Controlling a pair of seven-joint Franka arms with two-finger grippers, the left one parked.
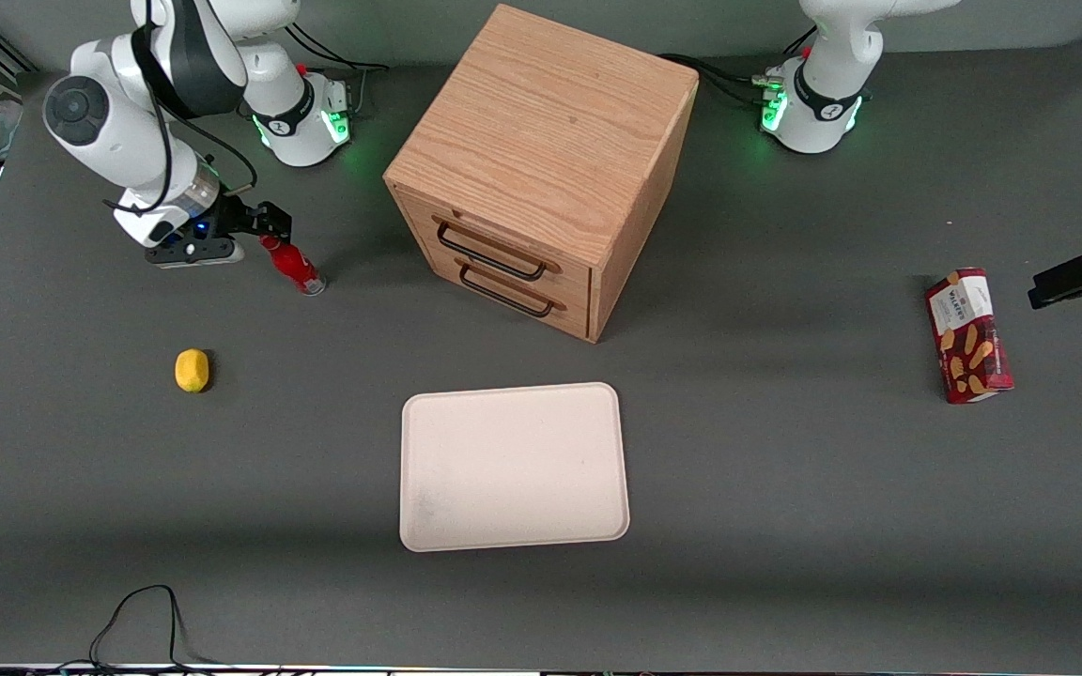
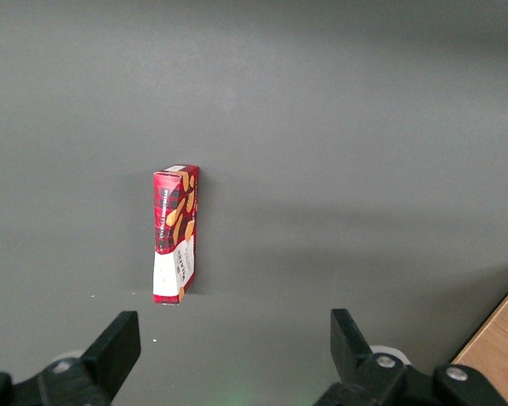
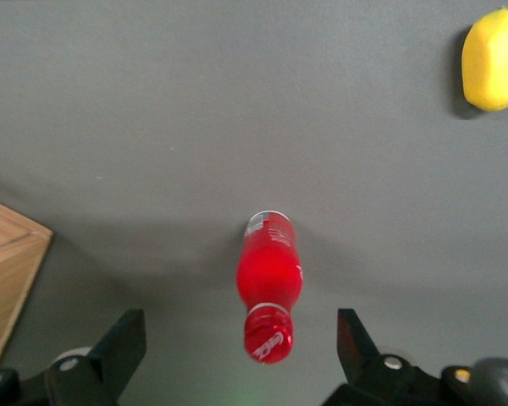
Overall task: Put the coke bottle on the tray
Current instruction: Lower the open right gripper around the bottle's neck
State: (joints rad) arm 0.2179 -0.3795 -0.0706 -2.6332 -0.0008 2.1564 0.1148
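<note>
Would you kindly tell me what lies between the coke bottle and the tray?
Only bare table, per the front view; the open hand is at the coke bottle, tray nearer the camera.

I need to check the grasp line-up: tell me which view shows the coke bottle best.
The right wrist view: the coke bottle stands whole and large, cap between the open gripper fingers, untouched. The front view shows it small, beside the gripper, farther from the camera than the lemon. The left wrist view misses it.

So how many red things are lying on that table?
2. The coke bottle stands by the gripper, whose open fingers straddle its cap, toward the working arm's end. The red biscuit box lies toward the parked arm's end. None seems hidden.
</note>
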